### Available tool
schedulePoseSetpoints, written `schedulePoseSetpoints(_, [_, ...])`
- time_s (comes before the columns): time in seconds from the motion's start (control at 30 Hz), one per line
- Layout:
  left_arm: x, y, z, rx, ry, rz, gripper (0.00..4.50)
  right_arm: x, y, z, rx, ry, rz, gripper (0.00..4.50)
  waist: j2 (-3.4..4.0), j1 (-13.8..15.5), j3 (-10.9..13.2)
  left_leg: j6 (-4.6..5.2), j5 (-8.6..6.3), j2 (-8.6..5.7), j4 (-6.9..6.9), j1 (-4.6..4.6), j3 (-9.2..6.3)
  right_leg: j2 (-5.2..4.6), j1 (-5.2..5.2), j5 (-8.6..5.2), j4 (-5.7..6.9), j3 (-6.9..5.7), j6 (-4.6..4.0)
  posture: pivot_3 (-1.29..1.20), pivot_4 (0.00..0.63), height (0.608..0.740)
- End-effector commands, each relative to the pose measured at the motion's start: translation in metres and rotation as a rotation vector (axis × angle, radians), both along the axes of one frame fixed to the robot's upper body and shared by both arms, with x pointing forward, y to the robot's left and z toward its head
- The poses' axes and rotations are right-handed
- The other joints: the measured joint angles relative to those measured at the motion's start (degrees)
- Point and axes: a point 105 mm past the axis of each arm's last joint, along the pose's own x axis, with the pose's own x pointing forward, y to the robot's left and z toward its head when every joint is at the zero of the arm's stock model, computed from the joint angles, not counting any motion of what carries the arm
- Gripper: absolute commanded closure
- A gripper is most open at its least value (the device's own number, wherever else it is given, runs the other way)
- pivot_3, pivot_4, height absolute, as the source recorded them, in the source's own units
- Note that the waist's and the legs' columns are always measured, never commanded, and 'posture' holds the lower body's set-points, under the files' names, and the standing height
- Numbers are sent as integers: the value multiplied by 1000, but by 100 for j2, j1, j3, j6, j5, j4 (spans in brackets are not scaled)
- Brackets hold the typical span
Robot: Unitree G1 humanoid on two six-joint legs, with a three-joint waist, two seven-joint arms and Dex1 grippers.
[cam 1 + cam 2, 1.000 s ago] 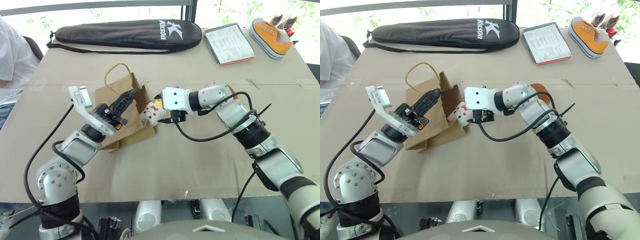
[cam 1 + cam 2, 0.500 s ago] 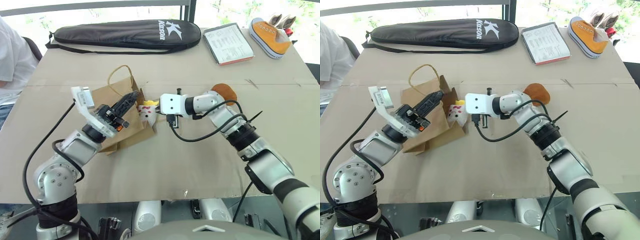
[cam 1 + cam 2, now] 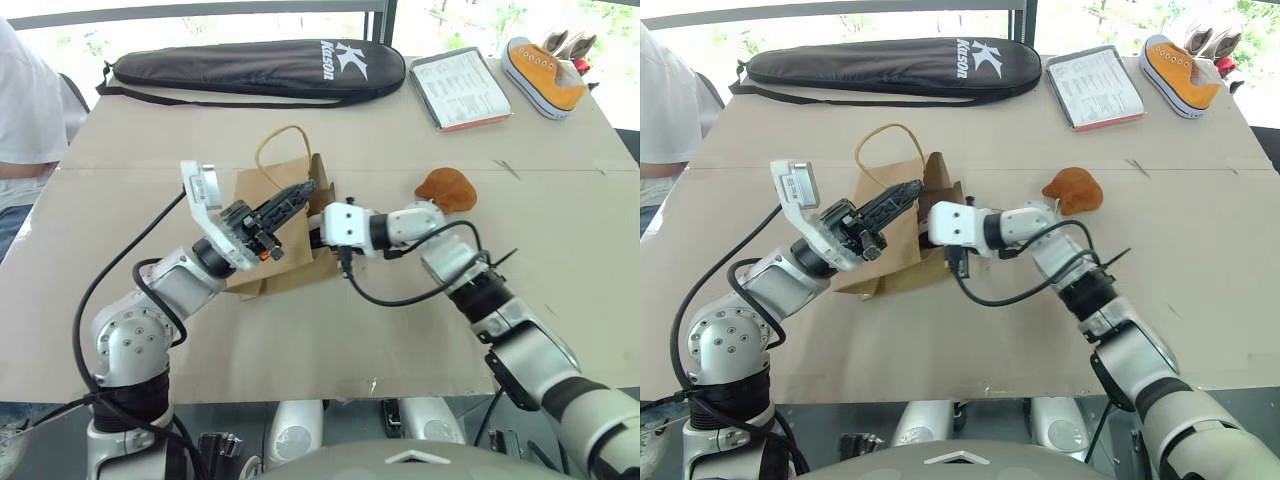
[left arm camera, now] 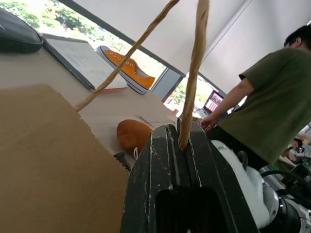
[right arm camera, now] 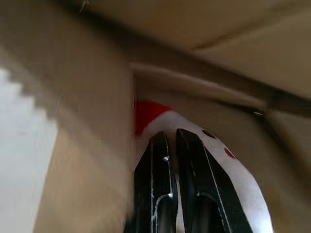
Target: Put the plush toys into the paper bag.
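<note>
The brown paper bag [image 3: 280, 262] lies on its side on the table with its mouth held up. My left gripper [image 4: 181, 131] is shut on one of the bag's twisted loop handles [image 4: 192, 73] and keeps it lifted. My right gripper [image 5: 167, 136] reaches into the bag's mouth with its fingers shut. Its tips rest against the white chicken plush [image 5: 233, 179], whose red comb [image 5: 146, 112] shows inside the bag. The brown drumstick plush [image 3: 445, 188] lies on the table to the right of the bag, behind my right forearm.
At the far edge of the table lie a long black racket case [image 3: 260, 66], a printed sheet on a board [image 3: 458, 88] and an orange sneaker [image 3: 545, 72]. One person sits at the far left [image 3: 25, 110]. Another person in a green shirt [image 4: 272, 107] stands beyond the table.
The white chicken has gone from the bag's mouth into the bag, with my right gripper following it in. My left gripper has carried the handle a little to the right. The camera has barely shifted.
</note>
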Motion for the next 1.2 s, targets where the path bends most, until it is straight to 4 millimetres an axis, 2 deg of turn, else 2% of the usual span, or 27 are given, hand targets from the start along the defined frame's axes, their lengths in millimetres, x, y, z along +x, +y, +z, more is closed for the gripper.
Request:
schedulePoseSetpoints(0.03, [2, -13, 22, 8, -130, -55, 4500, 2, -33, 38, 101, -47, -126, 4474, 1, 82, 1, 0, 0, -3, 1, -1, 0, -1, 0, 0, -2, -1, 0, 0, 150, 740])
schedulePoseSetpoints(0.2, [4, -35, 52, -70, -223, -135, 4500, -3, -73, 80, 241, -54, -326, 4474, 1, 87, 0, 0, 0, -3, 3, -4, 1, 1, 1, 0, -1, 3, 1, 0, 150, 740])
schedulePoseSetpoints(0.27, [3, -37, 57, -81, -237, -156, 4500, -4, -90, 94, 297, -36, -409, 4474, 6, 71, 3, 0, 0, -1, 1, -4, 3, 3, 0, 0, -1, 7, 1, 0, 150, 740])
schedulePoseSetpoints(0.33, [5, -32, 54, -80, -233, -153, 4500, -11, -108, 107, 356, 3, -447, 4474, 6, 79, 3, 0, 0, 1, 1, -1, 4, 6, 0, 0, -1, 8, 1, 0, 150, 740])
schedulePoseSetpoints(0.37, [8, -27, 46, -57, -227, -142, 4500, -15, -116, 114, 395, 24, -459, 4091, 6, 82, 3, 0, 0, 1, 0, -1, 3, 6, 0, -1, -2, 6, 2, 0, 150, 740])
schedulePoseSetpoints(0.4, [9, -24, 40, -39, -222, -135, 4500, -18, -121, 118, 420, 38, -466, 3977, 6, 79, 3, 0, 0, 1, 0, -1, 2, 6, 0, -1, -2, 4, 1, 0, 150, 740])
schedulePoseSetpoints(0.43, [12, -13, 26, 0, -211, -103, 4500, -18, -130, 123, 441, 38, -498, 3711, 8, 67, 2, 0, 0, 1, -1, 0, 3, 7, 0, -1, -2, 6, 1, 0, 150, 740])
schedulePoseSetpoints(0.53, [13, 8, 4, 68, -192, -56, 4500, -16, -154, 132, 473, 31, -599, 2295, 13, 23, 4, 1, 0, 1, -5, 7, 16, 8, -1, -2, -2, 17, -1, 0, 150, 740])
schedulePoseSetpoints(0.6, [11, 14, 4, 74, -190, -35, 4500, -8, -177, 126, 446, 36, -706, 1373, 11, 41, 5, 2, 0, 1, -3, 3, 15, 7, -1, -3, -4, 15, -2, 0, 150, 740])
schedulePoseSetpoints(0.63, [10, 16, 4, 76, -190, -25, 4500, -5, -185, 123, 429, 35, -745, 1373, 11, 58, 5, 2, 0, -1, -2, 1, 16, 3, -1, -3, -6, 16, -1, 0, 150, 740])
schedulePoseSetpoints(0.7, [9, 17, 5, 89, -199, -16, 4500, 6, -196, 105, 368, 93, -811, 1373, 10, 79, 4, 3, 0, -3, 0, 1, 18, 2, -1, -3, -7, 19, -1, 0, 150, 740])
schedulePoseSetpoints(0.77, [10, 18, 9, 97, -217, -8, 4500, 17, -198, 79, 263, 156, -822, 1373, 11, 78, 4, 4, 0, -3, 0, 3, 27, 2, 0, -3, -8, 27, 0, 0, 150, 740])
schedulePoseSetpoints(0.83, [12, 18, 18, 110, -251, -7, 4500, 28, -195, 61, 190, 209, -809, 821, 10, 62, 5, 4, 0, -2, 0, 3, 61, 4, -2, -3, -10, 32, 0, 0, 150, 740])
schedulePoseSetpoints(0.9, [14, 18, 36, 108, -298, -12, 4500, 46, -194, 50, 171, 244, -843, 72, 9, 39, 6, 5, 1, 3, 0, 5, 72, 11, -7, -3, -7, 41, 0, 0, 150, 740])
schedulePoseSetpoints(0.97, [14, 19, 57, 123, -356, -23, 4500, 65, -196, 38, 146, 269, -896, 72, 9, 3, 8, 5, 1, 7, 2, 2, 76, 18, -13, -2, -2, 46, 1, 0, 150, 740])
schedulePoseSetpoints(1.03, [12, 19, 73, 153, -407, -44, 4500, 74, -191, 25, 127, 323, -890, 72, 8, -32, 8, 6, 1, 7, 2, 0, 78, 19, -15, -2, -3, 48, 2, 0, 150, 740])
schedulePoseSetpoints(1.17, [8, 16, 83, 228, -462, -77, 4500, 91, -191, 5, 97, 347, -944, 72, 7, -54, 7, 14, -5, 3, -2, 0, 88, 12, -14, -4, -10, 54, 8, 0, 150, 740])
schedulePoseSetpoints(1.2, [8, 15, 83, 240, -469, -80, 4500, 92, -193, 2, 82, 338, -953, 602, 7, -53, 7, 14, -5, 3, -5, -3, 88, 12, -15, -4, -15, 54, 8, 0, 150, 740])
